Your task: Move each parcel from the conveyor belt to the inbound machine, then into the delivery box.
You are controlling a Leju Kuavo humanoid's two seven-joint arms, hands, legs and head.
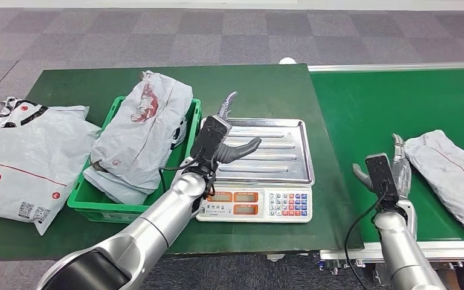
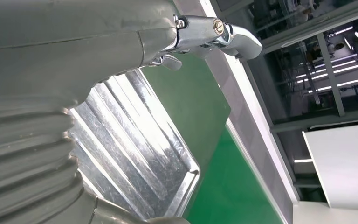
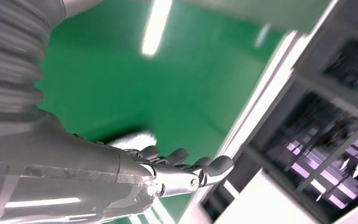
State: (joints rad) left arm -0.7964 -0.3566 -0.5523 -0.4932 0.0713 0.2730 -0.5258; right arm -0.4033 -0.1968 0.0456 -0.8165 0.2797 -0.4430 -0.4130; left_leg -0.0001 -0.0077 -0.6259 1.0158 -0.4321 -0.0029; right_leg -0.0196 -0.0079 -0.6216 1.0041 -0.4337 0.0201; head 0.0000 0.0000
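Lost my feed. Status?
Left robot hand open over empty scale tray. Right robot hand open beside belt parcel. Nothing blocking.

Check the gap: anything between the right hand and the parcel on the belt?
Nothing. In the head view the right hand hangs beside the grey parcel, its fingers at the parcel's near edge, with bare green conveyor belt around them.
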